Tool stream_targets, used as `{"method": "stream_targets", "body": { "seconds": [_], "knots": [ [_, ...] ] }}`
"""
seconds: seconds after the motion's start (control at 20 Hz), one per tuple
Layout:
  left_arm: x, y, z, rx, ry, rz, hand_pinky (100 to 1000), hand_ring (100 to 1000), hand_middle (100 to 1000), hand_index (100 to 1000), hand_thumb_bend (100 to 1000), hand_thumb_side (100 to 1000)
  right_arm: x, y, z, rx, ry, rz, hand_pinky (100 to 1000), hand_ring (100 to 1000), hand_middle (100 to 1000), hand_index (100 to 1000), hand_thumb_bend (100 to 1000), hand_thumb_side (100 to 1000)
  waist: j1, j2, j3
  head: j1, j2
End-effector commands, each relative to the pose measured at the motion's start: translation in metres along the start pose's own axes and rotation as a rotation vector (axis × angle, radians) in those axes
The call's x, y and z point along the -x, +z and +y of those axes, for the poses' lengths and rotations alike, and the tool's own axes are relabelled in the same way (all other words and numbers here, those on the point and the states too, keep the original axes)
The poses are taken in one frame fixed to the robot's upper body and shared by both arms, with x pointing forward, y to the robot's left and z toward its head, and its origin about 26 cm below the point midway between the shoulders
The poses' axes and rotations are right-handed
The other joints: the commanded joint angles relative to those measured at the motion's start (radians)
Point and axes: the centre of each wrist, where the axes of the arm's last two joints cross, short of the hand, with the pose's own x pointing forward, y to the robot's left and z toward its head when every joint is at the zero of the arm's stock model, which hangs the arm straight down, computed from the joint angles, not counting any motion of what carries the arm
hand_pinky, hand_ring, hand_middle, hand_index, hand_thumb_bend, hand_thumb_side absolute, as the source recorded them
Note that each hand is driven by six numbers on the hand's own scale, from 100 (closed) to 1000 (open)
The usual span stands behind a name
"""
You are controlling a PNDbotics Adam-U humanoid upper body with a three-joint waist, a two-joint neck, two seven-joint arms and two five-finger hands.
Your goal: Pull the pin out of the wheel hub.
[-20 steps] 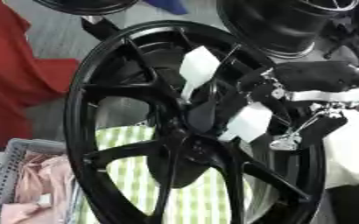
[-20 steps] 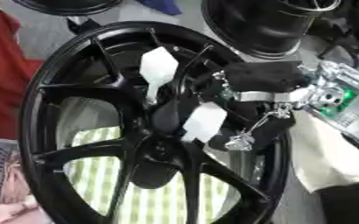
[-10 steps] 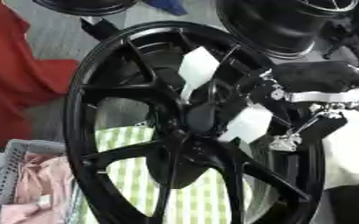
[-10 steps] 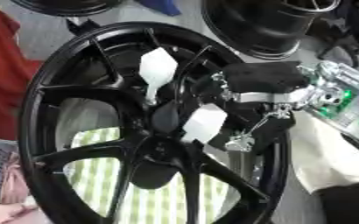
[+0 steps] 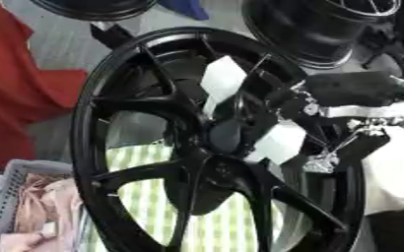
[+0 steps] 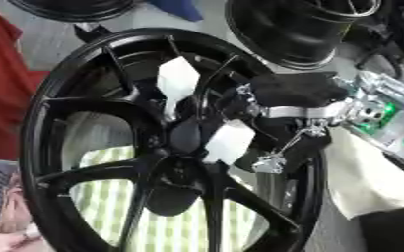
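A big black spoked wheel hub [image 6: 111,147] lies flat and fills both views. My right hand [image 6: 291,91], black with a silver band, reaches in from the right and ends at the hub's centre [image 6: 184,137]. Two white cube-like pieces lie in front of the spokes, one above the centre [image 6: 178,78] and one at its lower right [image 6: 229,141]. A thin white stem runs from the upper piece down towards the centre. A small silver part [image 6: 270,161] dangles under the hand. I cannot make out the pin itself. My left hand does not show.
A green-and-white striped cloth [image 5: 153,197] lies under the hub. At the lower left stands a grey basket [image 5: 7,197] holding pink cloth. Red fabric [image 5: 16,88] fills the left side. More black wheels [image 6: 300,29] stand behind, and white cloth [image 6: 369,182] lies at the right.
The right hand and the white pieces hold nearly the same place at the hub's centre; only the whole picture has shifted slightly.
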Motion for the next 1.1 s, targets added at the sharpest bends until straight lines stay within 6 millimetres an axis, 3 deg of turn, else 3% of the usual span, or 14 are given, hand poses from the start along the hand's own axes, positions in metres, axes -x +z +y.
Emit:
{"method": "stream_targets", "body": {
  "seconds": [0.05, 0.35, 1.1],
  "knots": [
    [-0.007, -0.001, 0.002, 0.001, -0.007, -0.020, 950, 613, 617, 780, 100, 781, -0.001, 0.003, -0.011, 0.015, 0.018, 0.000, 778, 674, 366, 392, 100, 100, 0.011, -0.025, -0.001, 0.004, -0.019],
    [-0.007, -0.001, 0.002, -0.002, -0.002, -0.019, 951, 614, 617, 780, 100, 781, -0.002, 0.004, -0.015, 0.031, 0.016, 0.005, 767, 621, 275, 306, 100, 100, 0.011, -0.031, 0.000, 0.006, -0.029],
    [-0.006, 0.001, 0.004, -0.015, -0.002, -0.006, 953, 616, 619, 782, 100, 783, -0.002, 0.006, -0.028, 0.027, -0.016, -0.004, 739, 560, 197, 234, 102, 100, 0.011, -0.048, -0.002, 0.008, -0.043]
  ]
}}
